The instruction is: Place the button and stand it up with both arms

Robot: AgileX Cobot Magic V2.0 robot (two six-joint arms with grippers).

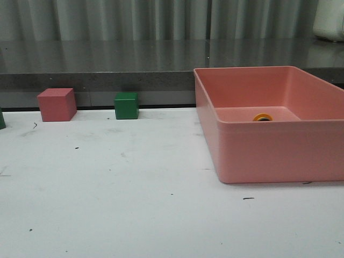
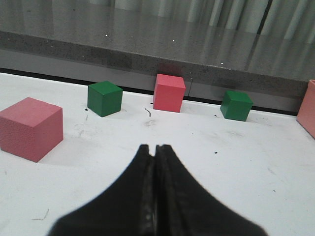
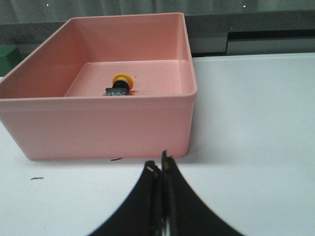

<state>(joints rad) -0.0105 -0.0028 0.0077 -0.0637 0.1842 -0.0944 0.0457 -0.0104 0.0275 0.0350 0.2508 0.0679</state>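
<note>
From the front, only the yellow cap of the button peeks over the pink bin's wall. The left hand is pinched shut on nothing, cubes scattered on the table beyond it. The right hand, likewise closed and empty, faces the bin, where the button lies on its side.

A pink bin sat on the white table. Near the table's far edge stood a pink cube and a green cube, apart, before a grey counter.
</note>
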